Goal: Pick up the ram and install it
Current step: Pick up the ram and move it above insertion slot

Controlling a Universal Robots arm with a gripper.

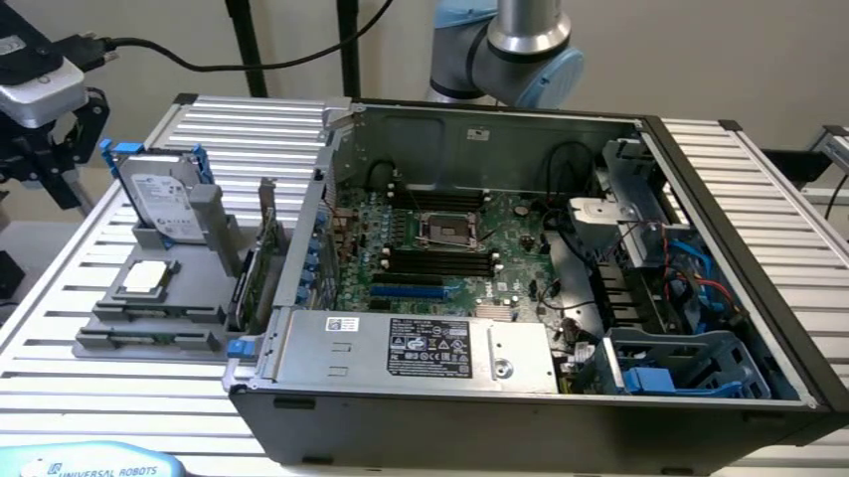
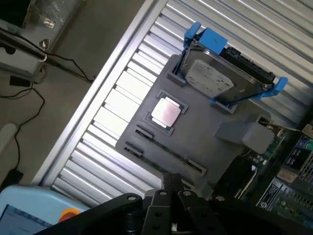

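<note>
"One ram (image 2: 168, 154) stands on edge in your gray holder's (image 2: 215, 117) slot, just beside the processor (image 2: 166, 112), not yet lifted."

"And the gripper (image 2: 171, 182)?"

"It hovers over the holder's edge. It is closed, holding nothing. You look to be at the pickup approach, and a grasp calls for squaring to the stick."

One hard drive (image 1: 166, 204), one processor chip (image 1: 146, 278) — one open computer case (image 1: 531, 417).

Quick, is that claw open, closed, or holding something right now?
Claw: closed and empty; it hangs over the grey parts tray.
</note>
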